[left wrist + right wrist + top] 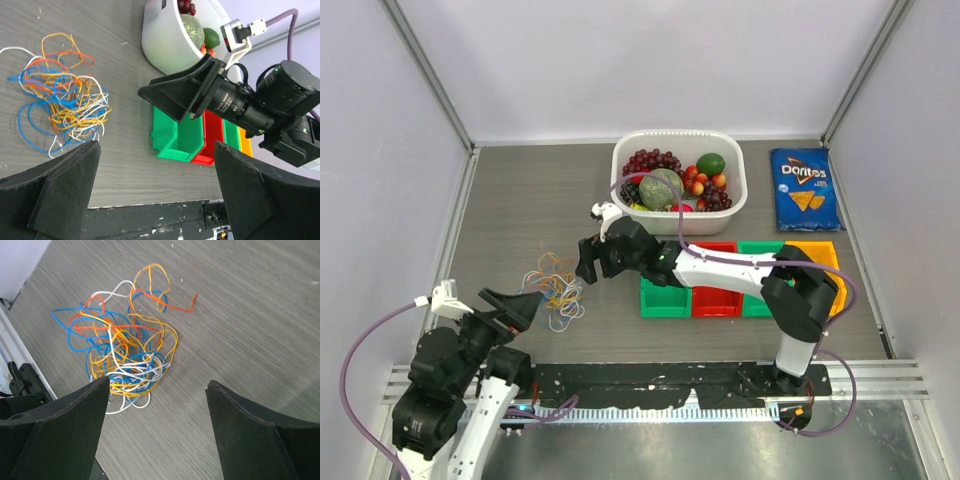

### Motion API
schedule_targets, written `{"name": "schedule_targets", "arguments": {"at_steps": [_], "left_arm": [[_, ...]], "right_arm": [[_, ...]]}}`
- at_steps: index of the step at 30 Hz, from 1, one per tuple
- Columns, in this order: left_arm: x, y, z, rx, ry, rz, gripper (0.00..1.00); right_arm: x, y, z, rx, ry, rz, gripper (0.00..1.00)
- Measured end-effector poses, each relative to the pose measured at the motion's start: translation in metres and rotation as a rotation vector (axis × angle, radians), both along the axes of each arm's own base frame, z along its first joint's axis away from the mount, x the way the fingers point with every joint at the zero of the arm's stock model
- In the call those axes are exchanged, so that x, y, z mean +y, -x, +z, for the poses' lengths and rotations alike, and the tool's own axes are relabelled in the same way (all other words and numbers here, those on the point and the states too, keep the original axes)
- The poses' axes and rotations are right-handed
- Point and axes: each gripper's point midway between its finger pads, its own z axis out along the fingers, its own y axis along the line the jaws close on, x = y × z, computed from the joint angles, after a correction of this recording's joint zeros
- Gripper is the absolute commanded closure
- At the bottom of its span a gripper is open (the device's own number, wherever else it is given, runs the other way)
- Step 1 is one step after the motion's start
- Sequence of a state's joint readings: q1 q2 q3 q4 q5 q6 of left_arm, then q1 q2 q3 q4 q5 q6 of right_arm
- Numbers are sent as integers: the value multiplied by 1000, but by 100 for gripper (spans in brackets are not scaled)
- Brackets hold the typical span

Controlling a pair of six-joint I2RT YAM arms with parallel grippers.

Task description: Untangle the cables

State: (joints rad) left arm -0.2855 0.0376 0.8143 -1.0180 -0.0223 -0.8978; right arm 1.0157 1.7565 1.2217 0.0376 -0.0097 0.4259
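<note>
Near-left of the grey wood-grain desk (520,195): black two-finger left claw (517,305), spread wide, gripping nothing, aimed right at the heap. Likely staged for pinching one strand.

Just right of it, left of desk centre: tangle of thin white, orange, yellow and blue cables (125,352), flat on the desk, loose loops around a dense knot, touched by neither claw.

Right again: black right claw (592,262), also wide and empty, pointed down-left at the same heap. Probably set opposite for pulling apart.

Open desk toward the far-left corner and far edge, so room there for dragging strands out.

Tighter toward the right edge:
- row of green, red and orange plastic bins (660,306)
- white fruit tub (740,185)
- blue chip bag (803,190)

Pale side wall (380,200) tight along the left edge.
</note>
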Motion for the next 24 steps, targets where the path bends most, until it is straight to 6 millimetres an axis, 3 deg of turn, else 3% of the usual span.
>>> {"name": "schedule_targets", "arguments": {"at_steps": [3,6,9,11,17,24], "left_arm": [[0,3,-11,41,26,9,4],[4,3,-22,84,37,45,5],[13,3,-29,109,28,97,5],[17,1,-32,115,24,124,5],[14,-15,-53,172,9,142,6],[10,-33,-74,330,0,180,7]], "right_arm": [[3,3,-23,48,13,10,20],[8,5,-32,71,5,24,22],[15,7,-34,82,-28,43,37],[22,10,-35,89,-51,72,41],[45,19,-52,114,-74,161,42],[54,27,-68,109,-49,208,42]]}}
